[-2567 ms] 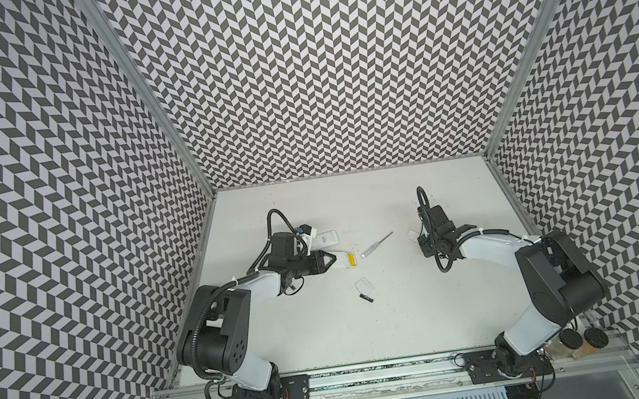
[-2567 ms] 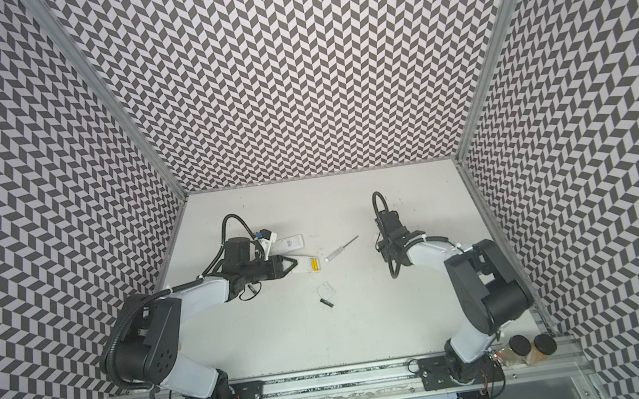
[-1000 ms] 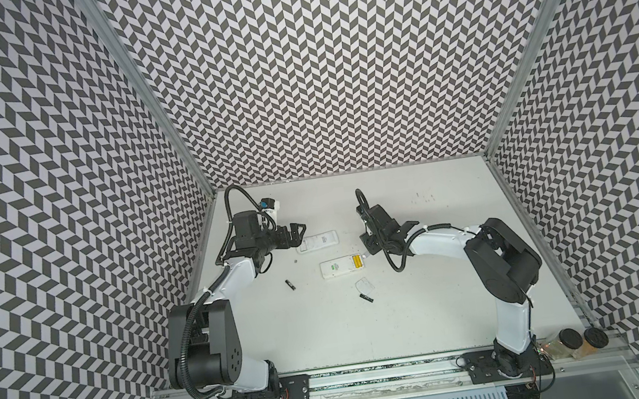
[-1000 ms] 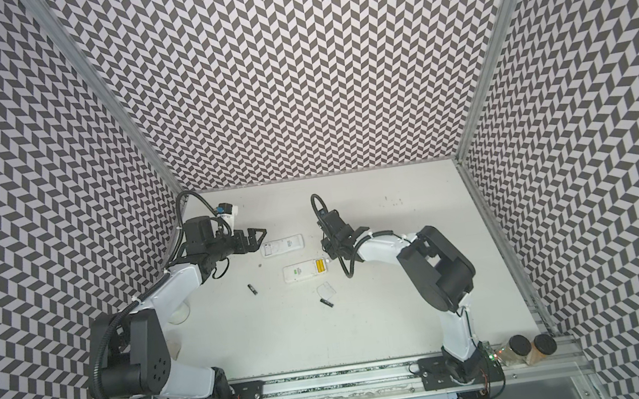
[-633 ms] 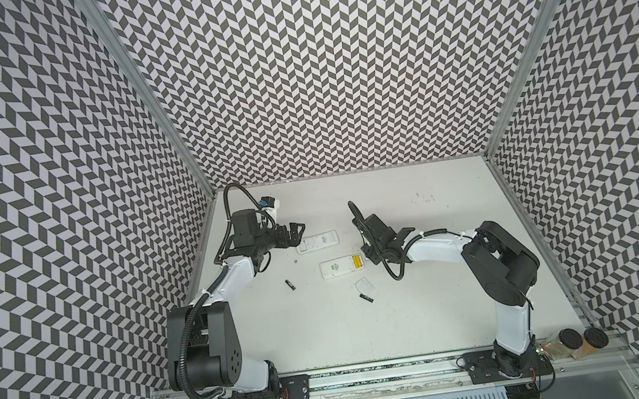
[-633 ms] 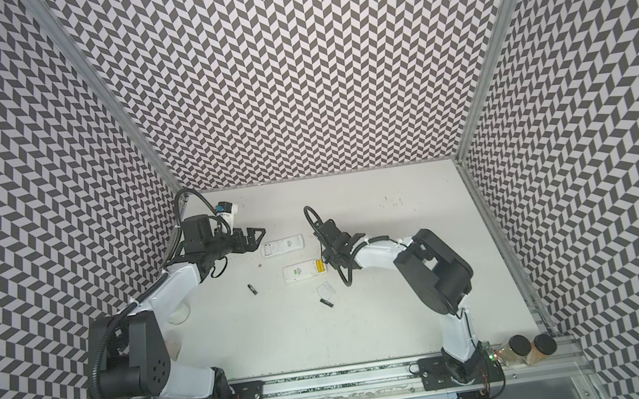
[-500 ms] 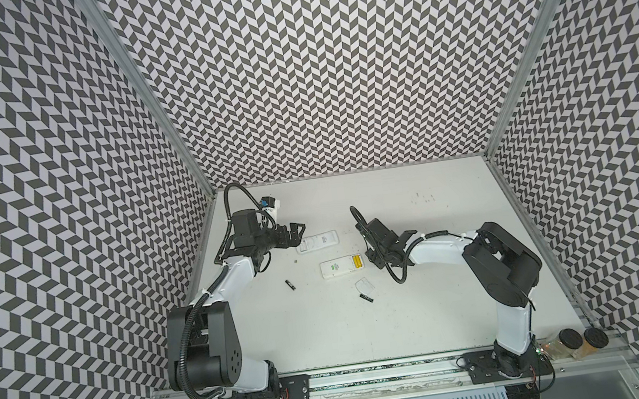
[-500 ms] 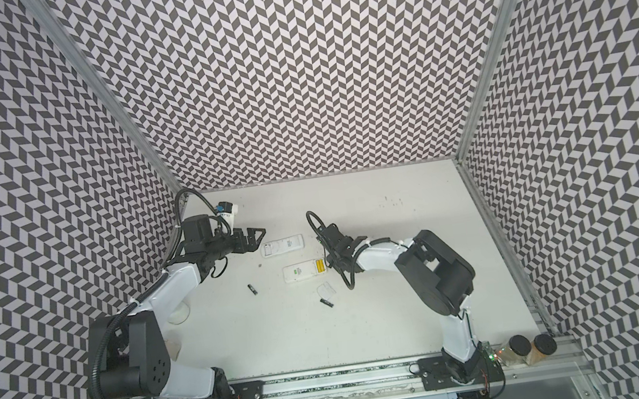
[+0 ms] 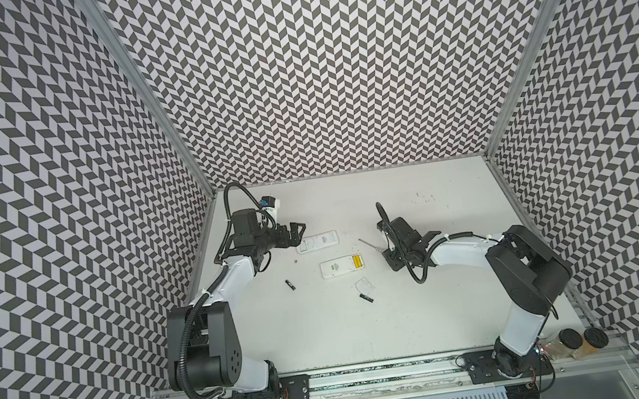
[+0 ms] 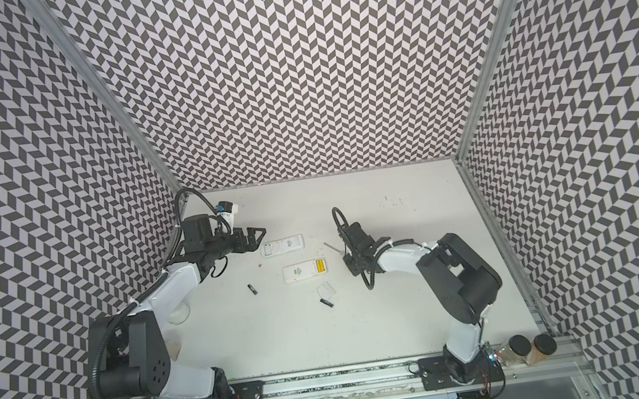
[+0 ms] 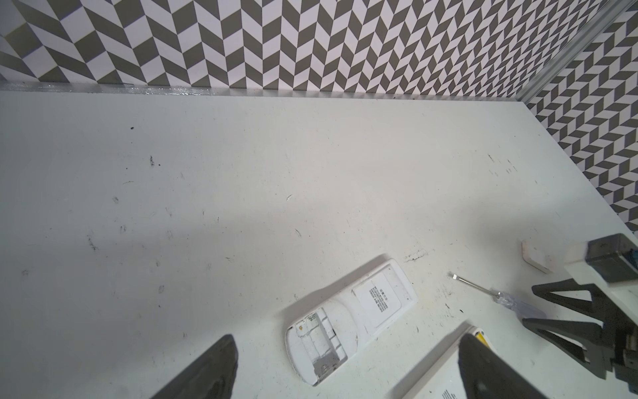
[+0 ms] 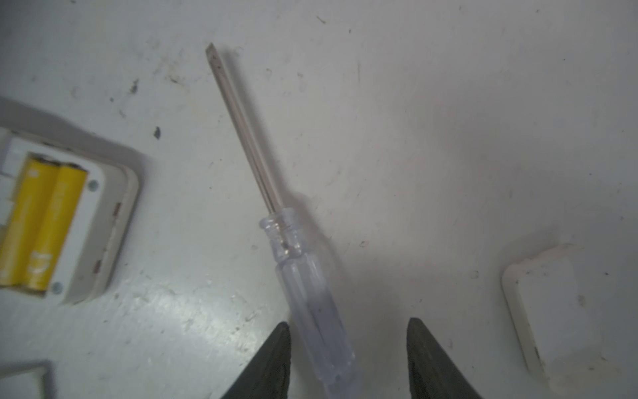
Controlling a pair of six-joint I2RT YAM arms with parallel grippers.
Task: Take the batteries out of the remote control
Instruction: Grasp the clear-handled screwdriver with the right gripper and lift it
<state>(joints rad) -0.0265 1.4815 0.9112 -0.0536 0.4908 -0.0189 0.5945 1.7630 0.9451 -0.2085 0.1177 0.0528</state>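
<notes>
While two yellow batteries (image 9: 356,262) sit in one of two remotes (image 9: 342,266) (image 9: 317,242) and two black batteries (image 9: 291,295) (image 9: 366,297) lie loose, left pincer (image 9: 298,232) gapes empty, right pincer (image 12: 348,328), half-open, straddles one screwdriver (image 12: 293,241); bare bench (image 9: 430,320) up front.

Both top views look steeply down from high above the front rail (image 9: 373,369), facing the back wall (image 9: 327,82) at 12 o'clock. Their framing is nearly identical and takes in the whole table (image 9: 430,320). The left wrist camera sits low at the table's 10 o'clock, aimed obliquely toward 2 o'clock. It takes in the empty remote (image 11: 362,311), the screwdriver (image 11: 480,292) and the far corner (image 11: 524,100). The right wrist camera hangs very close, looking almost straight down on that screwdriver and one end of the loaded remote (image 12: 117,214). The screwdriver appears in all four views.
</notes>
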